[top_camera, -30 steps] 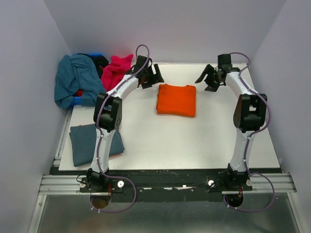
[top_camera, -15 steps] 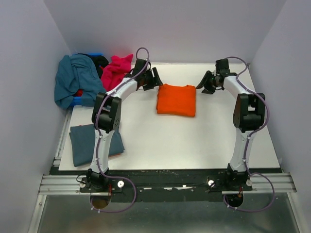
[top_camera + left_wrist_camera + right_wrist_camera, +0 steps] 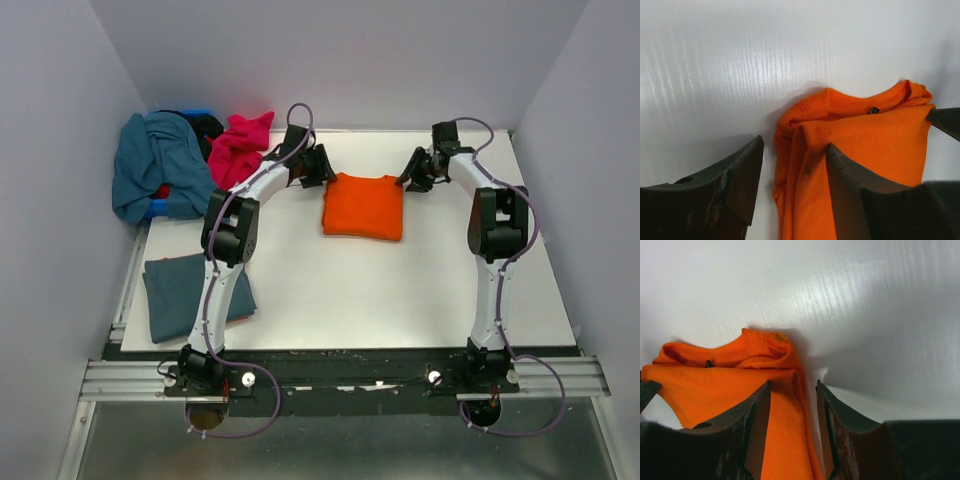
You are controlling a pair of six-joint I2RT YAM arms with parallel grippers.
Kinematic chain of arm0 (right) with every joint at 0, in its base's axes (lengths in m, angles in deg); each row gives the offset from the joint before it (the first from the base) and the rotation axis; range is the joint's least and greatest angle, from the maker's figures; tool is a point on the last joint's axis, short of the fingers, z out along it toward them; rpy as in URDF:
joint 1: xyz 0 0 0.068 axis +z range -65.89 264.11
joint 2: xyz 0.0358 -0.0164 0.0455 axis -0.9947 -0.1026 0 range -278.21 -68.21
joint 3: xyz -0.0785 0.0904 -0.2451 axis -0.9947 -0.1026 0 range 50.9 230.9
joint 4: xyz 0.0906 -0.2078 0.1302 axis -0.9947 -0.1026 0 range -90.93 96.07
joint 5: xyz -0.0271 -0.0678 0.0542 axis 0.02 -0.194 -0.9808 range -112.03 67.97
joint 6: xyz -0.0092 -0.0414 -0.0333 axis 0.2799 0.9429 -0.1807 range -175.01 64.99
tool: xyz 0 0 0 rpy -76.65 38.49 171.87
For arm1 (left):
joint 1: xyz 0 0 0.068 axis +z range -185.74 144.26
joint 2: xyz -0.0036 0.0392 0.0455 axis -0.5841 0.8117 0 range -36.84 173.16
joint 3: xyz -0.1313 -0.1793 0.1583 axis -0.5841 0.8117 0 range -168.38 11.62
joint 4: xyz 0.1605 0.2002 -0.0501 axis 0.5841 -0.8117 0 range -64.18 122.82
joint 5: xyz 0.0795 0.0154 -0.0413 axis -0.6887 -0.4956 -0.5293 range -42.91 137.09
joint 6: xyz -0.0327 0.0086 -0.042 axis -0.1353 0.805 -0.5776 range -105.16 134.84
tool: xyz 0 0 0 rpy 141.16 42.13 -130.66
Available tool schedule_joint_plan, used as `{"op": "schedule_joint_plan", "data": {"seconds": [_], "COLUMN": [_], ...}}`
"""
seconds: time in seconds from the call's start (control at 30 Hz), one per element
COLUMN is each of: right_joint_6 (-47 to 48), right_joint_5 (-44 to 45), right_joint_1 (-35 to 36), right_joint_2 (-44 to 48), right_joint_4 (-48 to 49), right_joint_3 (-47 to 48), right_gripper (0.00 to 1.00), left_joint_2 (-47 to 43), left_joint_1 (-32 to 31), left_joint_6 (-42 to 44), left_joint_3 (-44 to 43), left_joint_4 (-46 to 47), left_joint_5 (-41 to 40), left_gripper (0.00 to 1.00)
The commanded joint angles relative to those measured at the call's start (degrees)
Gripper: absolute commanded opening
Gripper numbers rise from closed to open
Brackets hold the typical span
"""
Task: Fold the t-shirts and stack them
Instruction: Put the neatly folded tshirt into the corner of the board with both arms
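The bright orange t-shirt [image 3: 363, 206] lies folded in a rectangle at the middle back of the table. My left gripper [image 3: 322, 172] is open at its far left corner; in the left wrist view the fingers [image 3: 735, 180] straddle the shirt's folded edge [image 3: 805, 150]. My right gripper [image 3: 410, 178] is open at the far right corner, and the shirt's edge [image 3: 790, 405] lies between its fingers [image 3: 840, 425]. The slate blue-grey t-shirt [image 3: 185, 295] lies folded at the near left. The teal shirt [image 3: 150, 160] and the magenta-pink shirt [image 3: 238, 145] are heaped at the far left.
A blue bin [image 3: 158, 209] sits under the teal heap at the table's far left corner, with dark cloth [image 3: 205, 124] behind it. White walls close in the left, back and right sides. The metal rail [image 3: 340, 378] holds both arm bases.
Both grippers moved inward and down onto the orange shirt's far corners. The right gripper's jaws narrowed around the shirt's edge. The shirts have not moved.
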Motion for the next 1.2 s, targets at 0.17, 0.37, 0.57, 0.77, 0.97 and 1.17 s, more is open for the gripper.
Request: {"op": "schedule_joint_plan", "data": {"seconds": [0.17,0.37,0.57,0.77,0.97,1.17], "right_joint_6": [-0.7,-1.4,-1.5,-1.0,-0.5,1.3], "right_joint_5": [1.6,4.5,3.8,4.5,1.1,0.1], "right_joint_1": [2.5,2.7,3.3,3.3,3.3,4.2], "right_joint_2": [-6.3,-6.8,-8.1,-4.7,-0.9,8.6], "right_joint_4": [-6.1,-7.9,-8.1,-1.0,2.3,6.6], "right_joint_3": [7.9,9.6,11.9,5.8,3.5,-5.5], "right_gripper": [0.43,0.41,0.22,0.01,0.01,0.01], "left_joint_2": [7.0,9.0,10.1,10.1,3.4,-8.7], "left_joint_1": [0.0,0.0,0.0,0.8,1.5,1.9], "left_joint_6": [-1.1,-3.5,-5.7,-7.9,-6.8,-2.4], "left_joint_3": [-7.8,-9.2,-9.4,-6.5,2.9,14.4], "left_joint_4": [-4.3,-3.9,-3.0,3.9,12.5,15.9], "left_joint_5": [0.2,0.6,0.7,2.8,3.5,1.3], "left_gripper": [0.49,0.49,0.32,0.00,0.00,0.00]}}
